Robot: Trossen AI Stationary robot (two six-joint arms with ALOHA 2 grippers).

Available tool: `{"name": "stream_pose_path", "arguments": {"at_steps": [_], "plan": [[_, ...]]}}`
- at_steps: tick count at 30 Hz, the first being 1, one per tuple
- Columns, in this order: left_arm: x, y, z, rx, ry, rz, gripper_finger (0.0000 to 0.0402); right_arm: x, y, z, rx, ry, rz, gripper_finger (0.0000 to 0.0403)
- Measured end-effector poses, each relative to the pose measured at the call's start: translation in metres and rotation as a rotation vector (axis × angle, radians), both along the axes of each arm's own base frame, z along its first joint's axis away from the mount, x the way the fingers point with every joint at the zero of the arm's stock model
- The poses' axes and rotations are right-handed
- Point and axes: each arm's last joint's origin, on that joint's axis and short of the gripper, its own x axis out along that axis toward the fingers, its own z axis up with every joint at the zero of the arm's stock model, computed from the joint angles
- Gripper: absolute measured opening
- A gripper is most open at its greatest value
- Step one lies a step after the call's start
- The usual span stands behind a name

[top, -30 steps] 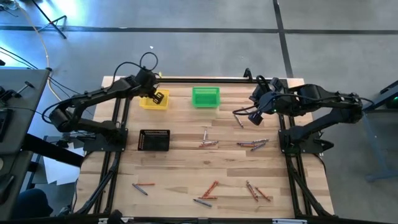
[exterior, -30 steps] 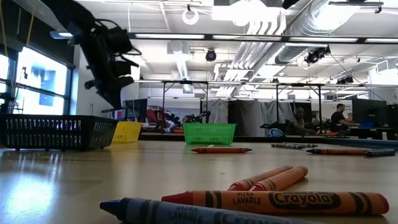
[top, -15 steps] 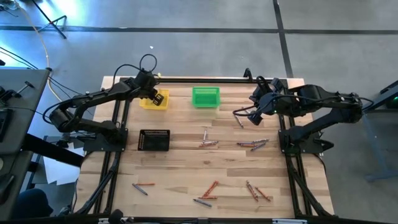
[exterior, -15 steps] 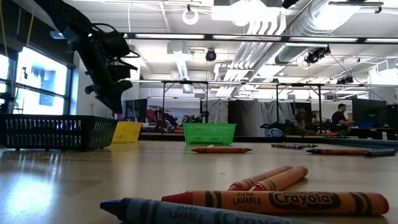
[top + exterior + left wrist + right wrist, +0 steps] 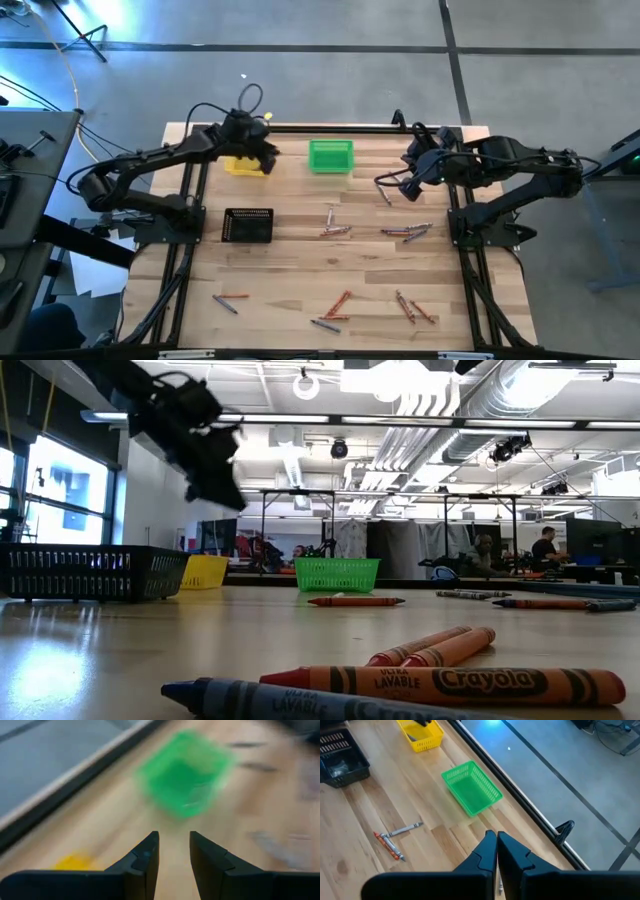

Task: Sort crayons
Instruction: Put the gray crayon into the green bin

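Observation:
Crayons lie loose on the wooden table: two clusters at mid-table, and more near the front edge [image 5: 336, 305], [image 5: 415, 308], [image 5: 228, 300]. In the low view an orange crayon [image 5: 450, 682] and a blue crayon [image 5: 300, 703] lie closest. My left gripper [image 5: 268, 152] hovers at the right edge of the yellow bin [image 5: 243, 165], open and empty [image 5: 173, 836], facing the green bin [image 5: 185, 772]. My right gripper [image 5: 405, 190] hangs shut [image 5: 496, 836] over the far right of the table, beside two crayons.
The green bin [image 5: 331, 155] stands at the far edge in the middle. The black mesh bin [image 5: 248, 225] sits at the left, nearer the front. A dark rail [image 5: 330, 128] runs along the far edge. Bare wood lies between the mid-table crayons and the front ones.
My left gripper has swung from over the yellow bin toward the table's right, toward the green bin, rising a little and turning as it went. My right arm has kept still.

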Motion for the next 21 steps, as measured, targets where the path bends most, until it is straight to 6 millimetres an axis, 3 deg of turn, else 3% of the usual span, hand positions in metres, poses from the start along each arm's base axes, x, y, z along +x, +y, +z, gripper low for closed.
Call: {"name": "stream_pose_path", "arguments": {"at_steps": [4, 12, 17, 21], "plan": [[0.026, -0.036, 0.004, -0.021, -0.05, -0.16, 0.0093, -0.002, 0.0, -0.002, 0.011, 0.019, -0.015, 0.0009], [0.063, -0.104, -0.015, 0.063, 0.033, -0.292, 0.0095, -0.004, -0.001, -0.003, 0.014, 0.027, -0.033, 0.0009], [0.08, -0.125, -0.034, 0.234, 0.103, -0.391, 0.0095, -0.004, -0.001, -0.003, 0.013, 0.027, -0.033, 0.0009], [0.091, -0.127, -0.051, 0.351, 0.153, -0.414, 0.0095, -0.004, -0.001, -0.003, 0.012, 0.028, -0.033, 0.0009]]}}
